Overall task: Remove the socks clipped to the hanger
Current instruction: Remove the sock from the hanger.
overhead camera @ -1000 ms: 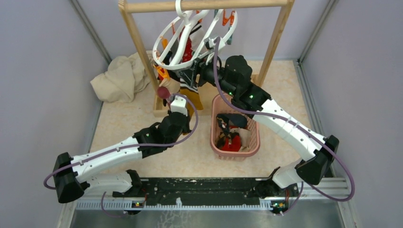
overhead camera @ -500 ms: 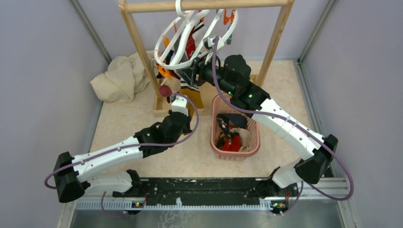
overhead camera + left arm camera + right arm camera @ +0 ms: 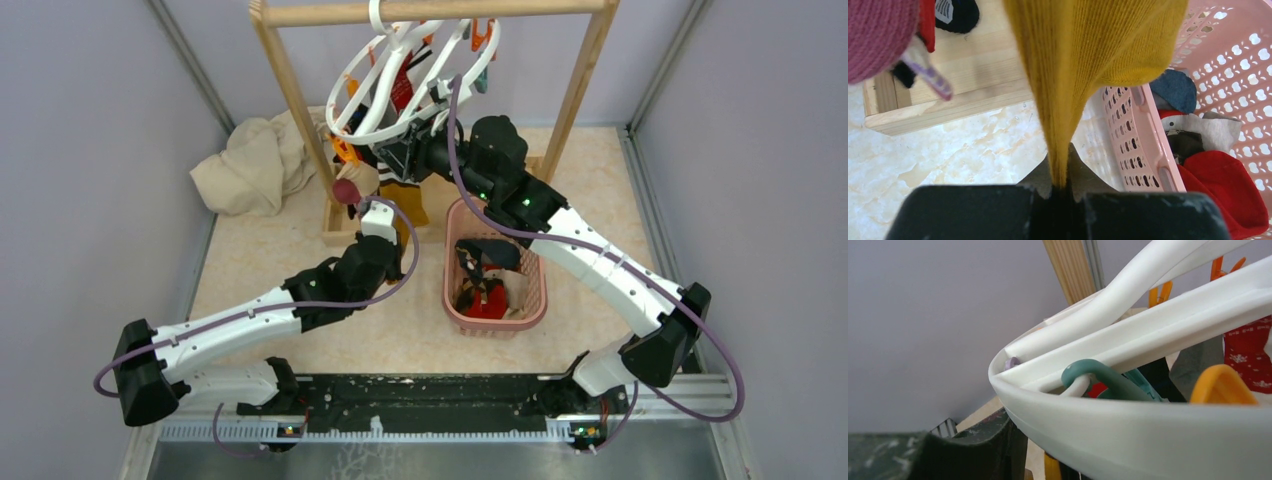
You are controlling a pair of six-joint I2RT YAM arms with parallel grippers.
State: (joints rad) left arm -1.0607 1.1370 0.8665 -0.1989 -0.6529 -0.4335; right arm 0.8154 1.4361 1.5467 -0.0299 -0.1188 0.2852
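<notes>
left gripper [image 3: 1060, 192] is clamped tight on the lower end of the mustard sock [image 3: 1088, 50]. fabric is pinched to a narrow pleat between the two pads, and the sock is stretched taut from there. in the top view that sock hangs below the hanger [image 3: 378, 92], just left of the pink basket [image 3: 450, 250]. hanger is hooked on the top bar of the wooden rack [image 3: 520, 10] and sits tilted, not level. right gripper [image 3: 402, 155] is up at the hanger's near rim. its wrist view shows one dark finger [image 3: 973, 450] touching the underside of the white rim; the other finger is out of shot, so can't tell if it's closed on the ring or just against it. by the rim: teal clip [image 3: 1108, 380], orange clip [image 3: 1223, 385], and a red sock with white pattern [image 3: 1248, 355] hanging behind them. maroon sock [image 3: 875, 35] hangs left of the mustard one with a lilac-and-white striped sock next to it, and a black sock [image 3: 958, 12] is over the rack's base. basket holds red fabric [image 3: 1228, 190] plus grey and blue pieces. beige cloth [image 3: 255, 165] is bunched on the table [image 3: 260, 270] left of the rack
</notes>
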